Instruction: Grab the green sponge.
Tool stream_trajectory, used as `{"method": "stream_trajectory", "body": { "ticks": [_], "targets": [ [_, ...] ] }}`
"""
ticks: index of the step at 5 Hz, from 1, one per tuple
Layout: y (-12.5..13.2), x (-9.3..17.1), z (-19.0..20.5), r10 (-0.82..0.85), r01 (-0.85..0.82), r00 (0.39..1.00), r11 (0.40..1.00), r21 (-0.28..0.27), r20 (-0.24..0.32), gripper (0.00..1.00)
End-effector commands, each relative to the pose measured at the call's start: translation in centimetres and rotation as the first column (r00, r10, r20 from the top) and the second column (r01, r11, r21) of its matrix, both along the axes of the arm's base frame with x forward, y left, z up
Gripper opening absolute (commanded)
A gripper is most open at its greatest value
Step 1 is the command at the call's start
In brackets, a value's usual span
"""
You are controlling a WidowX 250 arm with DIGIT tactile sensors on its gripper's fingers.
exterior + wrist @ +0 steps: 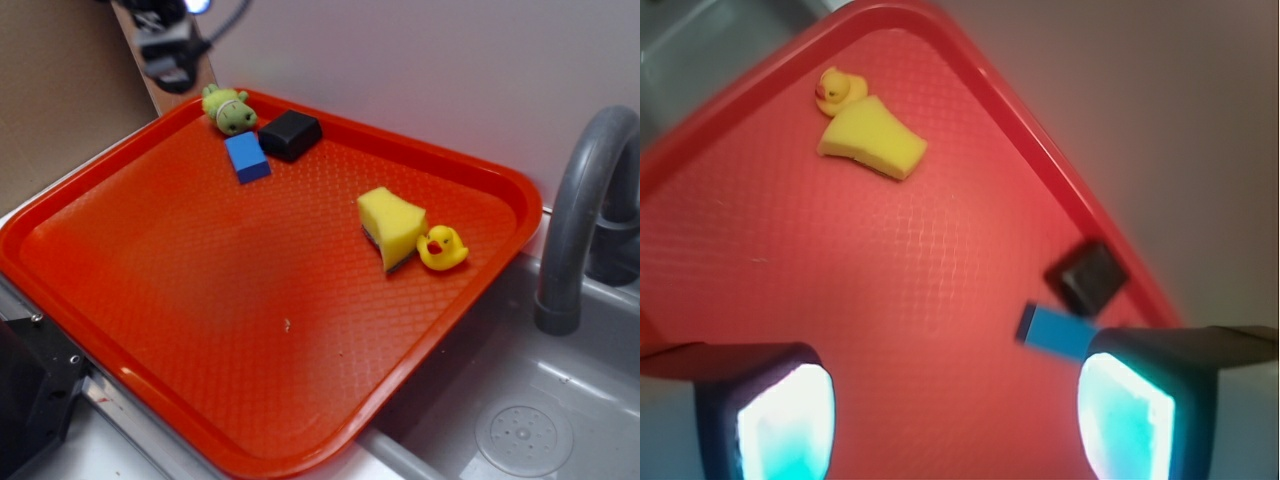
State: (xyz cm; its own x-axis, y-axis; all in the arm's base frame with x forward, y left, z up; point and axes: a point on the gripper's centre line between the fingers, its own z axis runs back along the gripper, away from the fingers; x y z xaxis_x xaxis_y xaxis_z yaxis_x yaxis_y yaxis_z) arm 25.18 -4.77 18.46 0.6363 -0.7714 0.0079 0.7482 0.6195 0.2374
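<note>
The green sponge (393, 227) is a yellow foam wedge with a thin dark layer on its underside, lying on the right part of the red tray (200, 300). In the wrist view the green sponge (872, 140) lies far ahead, near the tray's far rim. My gripper (955, 420) is open, its two pale pads wide apart with only bare tray between them. It hangs high over the tray's back left corner, far from the sponge. In the exterior view only a dark part of the arm (170, 45) shows at the top left.
A yellow rubber duck (442, 248) touches the sponge's right side. A blue block (247, 157), a black block (291, 135) and a small green plush toy (229, 109) sit at the tray's back left. A grey sink (520, 420) and faucet (580, 210) are to the right.
</note>
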Motion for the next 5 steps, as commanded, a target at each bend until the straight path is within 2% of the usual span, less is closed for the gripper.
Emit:
{"method": "stream_trajectory", "body": {
  "ticks": [1,2,3,5],
  "targets": [
    [-0.4,4.9,-3.5,-0.294,0.298,0.954,0.952,0.074,-0.063,1.00],
    [-0.3,7.5,-7.0,-0.380,0.392,0.916,0.917,0.078,-0.131,1.00],
    [-0.5,8.4,-8.7,-0.485,0.490,0.861,0.872,-0.005,-0.153,1.00],
    [-2.6,5.7,-9.9,-0.608,0.605,0.779,0.793,-0.071,-0.152,1.00]
  ]
}}
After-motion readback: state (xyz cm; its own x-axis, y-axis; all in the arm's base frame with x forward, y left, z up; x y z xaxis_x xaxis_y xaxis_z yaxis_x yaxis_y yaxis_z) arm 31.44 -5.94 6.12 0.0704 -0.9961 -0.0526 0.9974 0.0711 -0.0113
